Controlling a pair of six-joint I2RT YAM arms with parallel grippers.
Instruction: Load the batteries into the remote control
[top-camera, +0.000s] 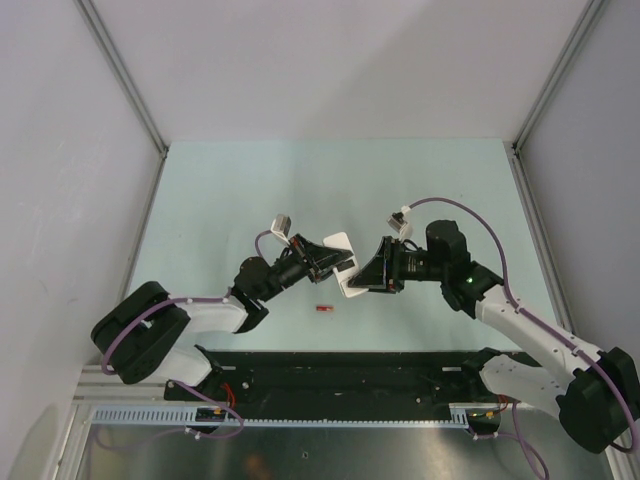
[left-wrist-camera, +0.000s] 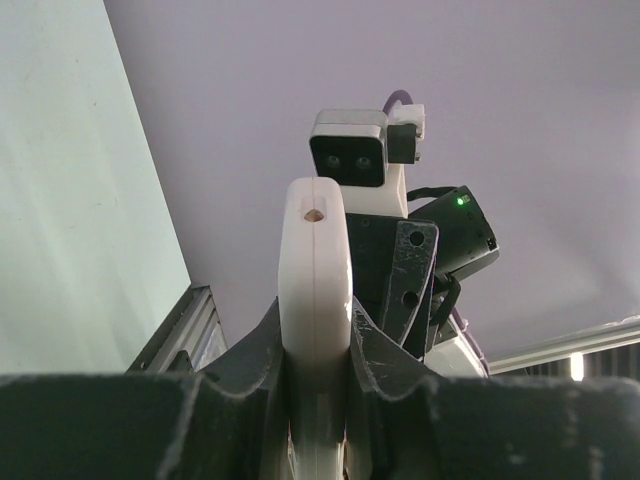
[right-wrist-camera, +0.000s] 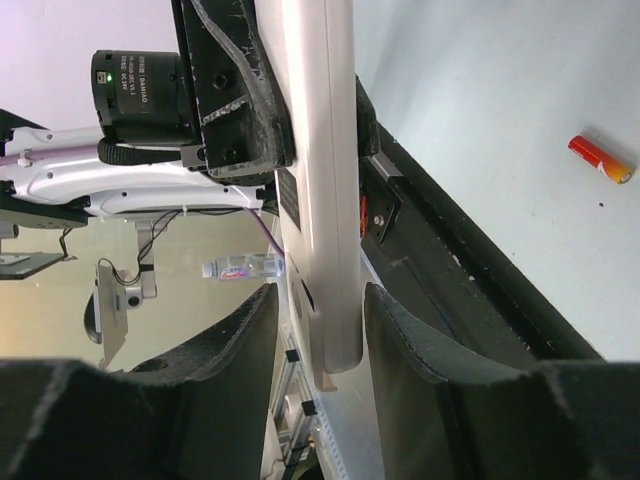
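One remote control (top-camera: 340, 243), raised above the table (top-camera: 230, 200). Your left gripper (left-wrist-camera: 315, 330) pinches one end. Your right gripper (right-wrist-camera: 320, 310) straddles the other end; you cannot tell whether its jaws press it. One red battery (top-camera: 322, 309) lies below the remote control, untouched.

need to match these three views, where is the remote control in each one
top external: middle of picture, remote control just beyond the red battery.
left wrist: middle, remote control upright, clamped by the left gripper.
right wrist: upper middle, remote control runs down between the fingers of the right gripper.
shared landmark: the left gripper, gripping it in all three.
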